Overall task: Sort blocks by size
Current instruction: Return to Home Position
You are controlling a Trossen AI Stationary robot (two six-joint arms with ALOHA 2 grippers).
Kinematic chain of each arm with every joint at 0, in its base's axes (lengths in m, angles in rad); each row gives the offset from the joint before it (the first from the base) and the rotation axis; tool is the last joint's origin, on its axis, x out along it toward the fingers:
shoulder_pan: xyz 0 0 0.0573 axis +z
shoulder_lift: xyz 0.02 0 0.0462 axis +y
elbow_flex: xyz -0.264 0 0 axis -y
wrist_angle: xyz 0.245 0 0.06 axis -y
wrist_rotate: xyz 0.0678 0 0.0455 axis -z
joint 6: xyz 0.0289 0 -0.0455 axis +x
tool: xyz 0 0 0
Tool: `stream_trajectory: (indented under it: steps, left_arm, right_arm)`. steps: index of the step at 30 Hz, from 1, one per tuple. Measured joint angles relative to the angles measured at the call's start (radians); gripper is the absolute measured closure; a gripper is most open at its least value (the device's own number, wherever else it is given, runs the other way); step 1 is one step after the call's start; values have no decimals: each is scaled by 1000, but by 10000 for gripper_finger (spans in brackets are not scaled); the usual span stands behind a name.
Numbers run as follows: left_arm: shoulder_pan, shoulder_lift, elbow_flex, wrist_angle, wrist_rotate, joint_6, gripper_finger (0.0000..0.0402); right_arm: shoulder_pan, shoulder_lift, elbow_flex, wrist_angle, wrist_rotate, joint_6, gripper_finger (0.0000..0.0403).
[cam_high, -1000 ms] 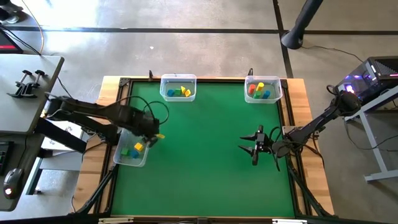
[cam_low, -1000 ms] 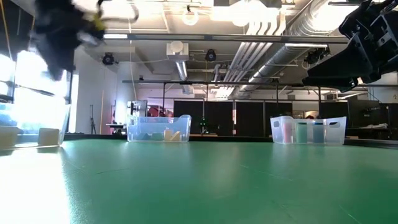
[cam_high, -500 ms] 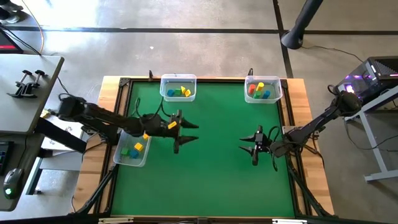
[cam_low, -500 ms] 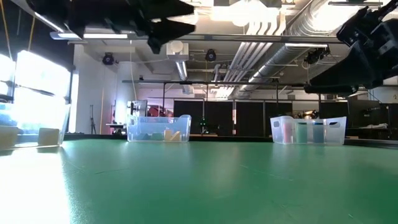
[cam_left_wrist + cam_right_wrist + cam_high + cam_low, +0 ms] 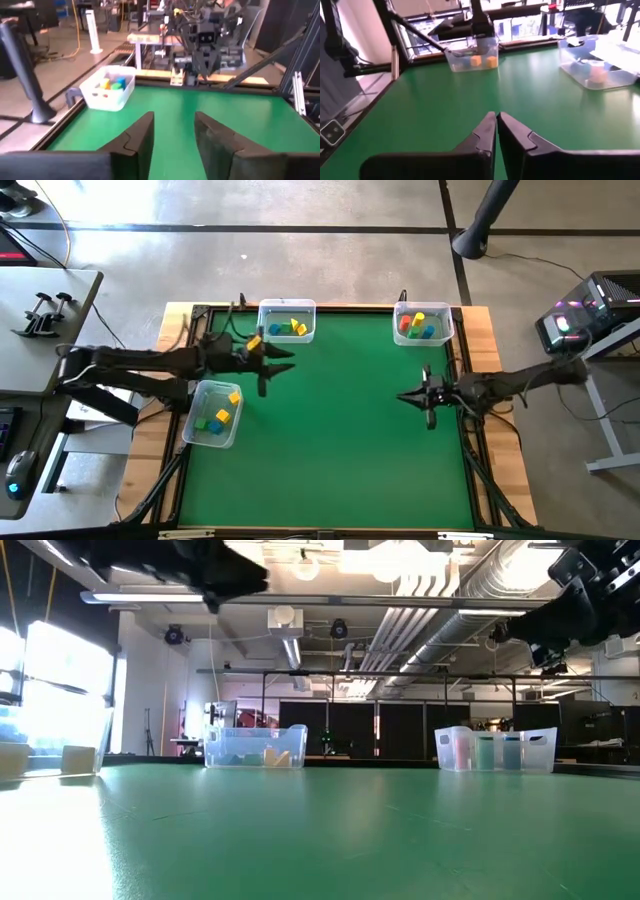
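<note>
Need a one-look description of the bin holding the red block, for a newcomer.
Seen from above, the green table carries three clear bins. Take the top-right bin, at the table's corner. Only it holds a red block; the top-left bin and the left-edge bin hold none.

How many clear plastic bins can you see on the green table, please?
3. The far-left bin and the far-right bin sit along the far edge; the near-left bin sits by the left edge, closer in. None appears hidden.
</note>
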Motion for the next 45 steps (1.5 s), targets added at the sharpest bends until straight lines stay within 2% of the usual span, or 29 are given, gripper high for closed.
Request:
stream_trajectory:
  steps: [7,11,16,19,24,27,35,39,45]
  left_arm:
    - [-48,-193,0,-273,-69,-2,357]
    - [-95,-248,-13,-324,-133,-14,396]
    - [-123,-336,-136,-257,-178,-51,395]
    - [-126,-401,-226,-191,-186,-79,400]
    - [-126,-511,-336,-109,-187,-98,401]
    - [-126,-580,-380,-114,-187,-99,401]
    - [-126,-770,-515,-68,-175,-106,401]
    - [-126,-844,-592,3,-103,-106,401]
    - [-127,-893,-592,-63,-91,-86,401]
  right_arm:
    - [-118,-244,0,-177,-117,-49,399]
    - [-135,-352,0,-250,-178,-80,401]
    - [-139,-368,-7,-290,-179,-79,401]
    - [-139,-376,-50,-223,-209,-70,402]
    - [-139,-361,-135,-39,-322,-67,402]
    - [-139,-358,-139,-21,-353,-72,402]
    - [-139,-358,-139,-24,-333,-53,402]
    - [-139,-358,-139,-28,-308,-57,402]
    - [-139,-358,-139,-29,-304,-60,402]
